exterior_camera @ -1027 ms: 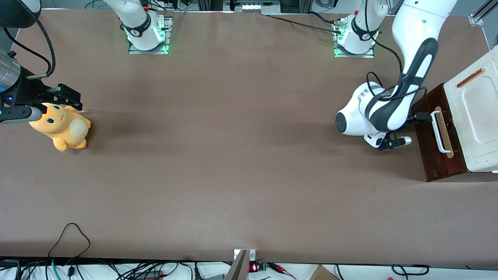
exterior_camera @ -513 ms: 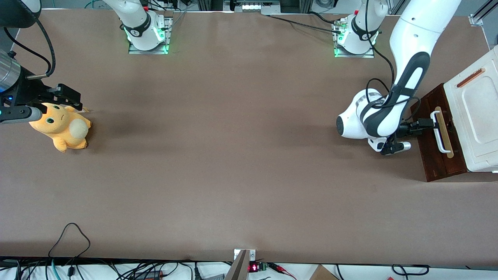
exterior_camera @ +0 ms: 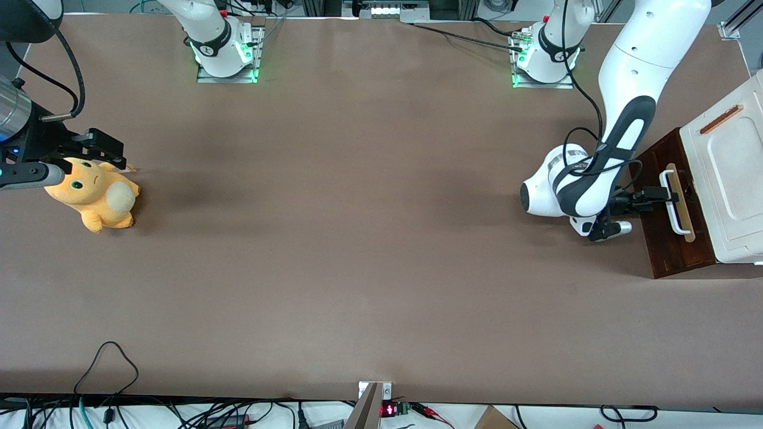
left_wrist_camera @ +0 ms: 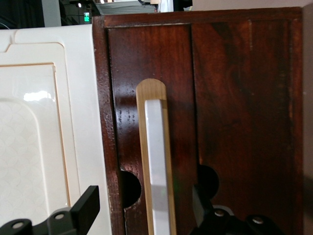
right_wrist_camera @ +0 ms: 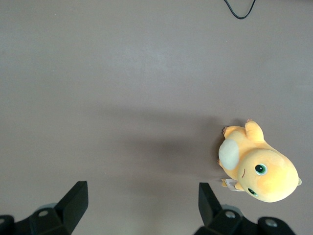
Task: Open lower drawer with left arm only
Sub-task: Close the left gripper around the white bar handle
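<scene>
Gripper (exterior_camera: 660, 195) sat at the white loop handle (exterior_camera: 675, 202) of the lower drawer (exterior_camera: 667, 238) in the front view, at the working arm's end of the table; I saw the left arm (exterior_camera: 620, 137) reaching down from its base with the wrist low over the brown table (exterior_camera: 357, 250). The drawer's dark reddish front faced the arm, below the white cabinet panel (exterior_camera: 730, 179) with its copper-coloured bar (exterior_camera: 720, 119), and looked shut or nearly so. A yellow plush toy (exterior_camera: 95, 199) lay well apart, toward the parked arm's end. In the left wrist view, the fingers (left_wrist_camera: 85, 208) stood wide apart, one on either side of the handle (left_wrist_camera: 157, 166) and its pale wood strip (left_wrist_camera: 151, 90), and had hold of nothing; one finger hung over the white panel (left_wrist_camera: 44, 137) rather than over the drawer front (left_wrist_camera: 234, 98). In the right wrist view, only the toy (right_wrist_camera: 257, 166) and bare table showed. My judgement: the risk was a poor closure. The handle did not look centred between the fingers, so closing could push it sideways or catch only its edge, and a pull could then slip off the smooth loop. A pull not square to the drawer front could also bind the drawer or drag the whole cabinet.
</scene>
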